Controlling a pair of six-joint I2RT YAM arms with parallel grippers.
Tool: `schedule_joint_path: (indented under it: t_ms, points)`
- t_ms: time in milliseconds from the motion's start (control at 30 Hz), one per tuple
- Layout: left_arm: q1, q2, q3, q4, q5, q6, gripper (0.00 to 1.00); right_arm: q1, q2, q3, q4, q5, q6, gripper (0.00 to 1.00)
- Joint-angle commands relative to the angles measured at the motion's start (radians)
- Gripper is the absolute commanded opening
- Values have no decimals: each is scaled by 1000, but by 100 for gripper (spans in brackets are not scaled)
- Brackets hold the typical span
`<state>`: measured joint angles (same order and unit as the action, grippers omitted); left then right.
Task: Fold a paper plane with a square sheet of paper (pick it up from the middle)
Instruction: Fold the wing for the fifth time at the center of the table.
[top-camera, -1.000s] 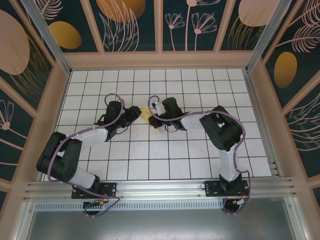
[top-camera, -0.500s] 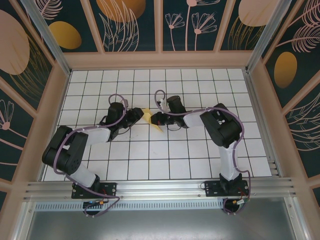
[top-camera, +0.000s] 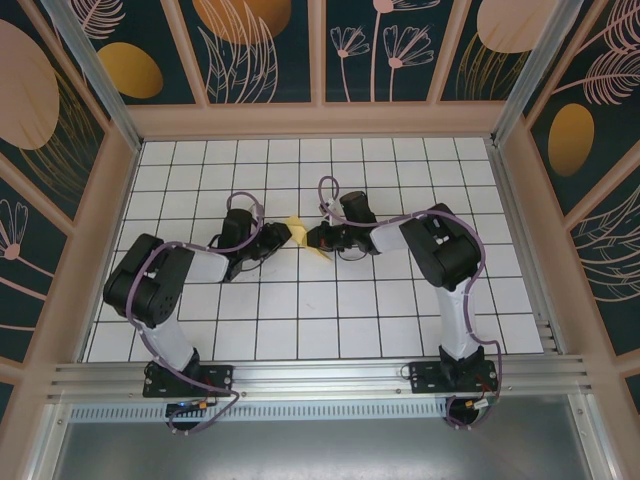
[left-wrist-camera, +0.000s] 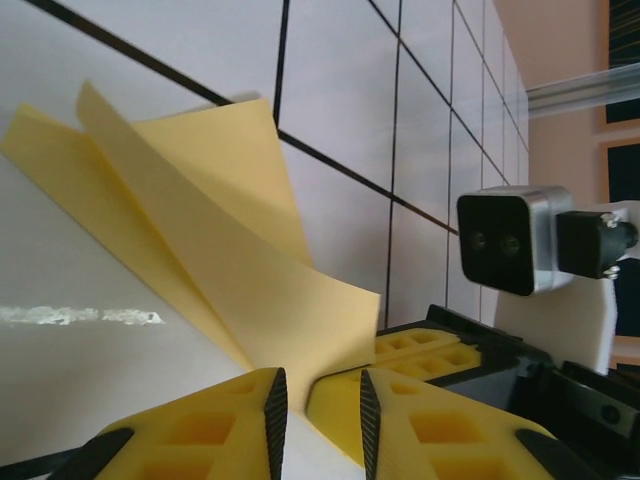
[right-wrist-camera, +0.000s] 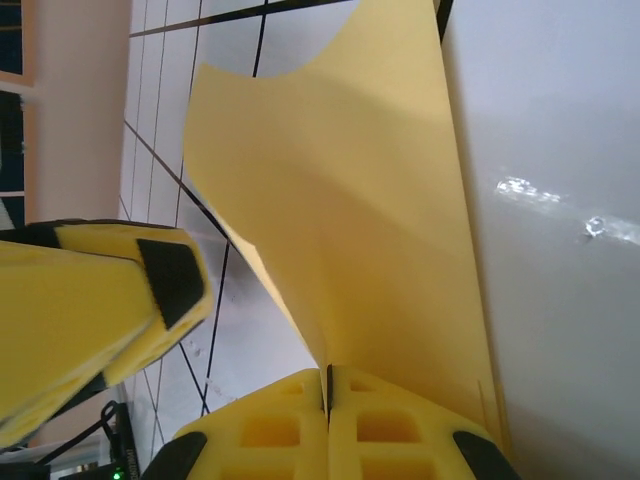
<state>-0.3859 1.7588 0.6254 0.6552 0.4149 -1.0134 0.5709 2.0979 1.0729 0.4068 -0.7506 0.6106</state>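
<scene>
Bright, even light from above fills the top view, and the white tiled worktop (top-camera: 300, 310) is sharp, with short soft shadows under the arms. In the wrist views glare streaks its gloss. The near yellow foam fingers (left-wrist-camera: 200, 430) blur, and the folded yellow paper sheet (right-wrist-camera: 350, 200) shades softly along its creases.

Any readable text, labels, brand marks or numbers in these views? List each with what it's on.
None legible.
The folded yellow paper is blank.
The wall panels carry plant and oval prints, no lettering.
The small board by the left arm's base is too small to read.
</scene>
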Motion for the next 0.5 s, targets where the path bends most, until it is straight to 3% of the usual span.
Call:
schedule_joint_path:
  t_ms: [0, 467]
  points:
    - [-2, 25, 19, 64, 29, 15, 28, -6, 21, 8, 12, -48, 27, 0]
    - [-16, 99, 67, 80, 75, 23, 22, -8, 60, 59, -149, 6, 4, 0]
